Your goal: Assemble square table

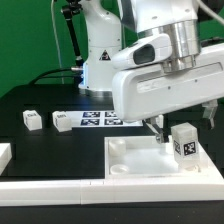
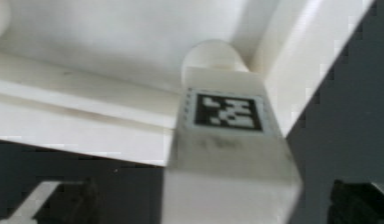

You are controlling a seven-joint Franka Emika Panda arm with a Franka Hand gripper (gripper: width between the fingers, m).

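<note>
The white square table slab lies in the lower right of the exterior view. The gripper hangs over the slab's right part, its jaws spread wide and pinching nothing. Between them stands an upright tagged leg, and a loose leg block lies at middle left.

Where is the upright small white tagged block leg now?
The small white tagged block leg stands at the exterior view's right, on that side of the large white plastic square slab, straddled by the open gripper.
</note>
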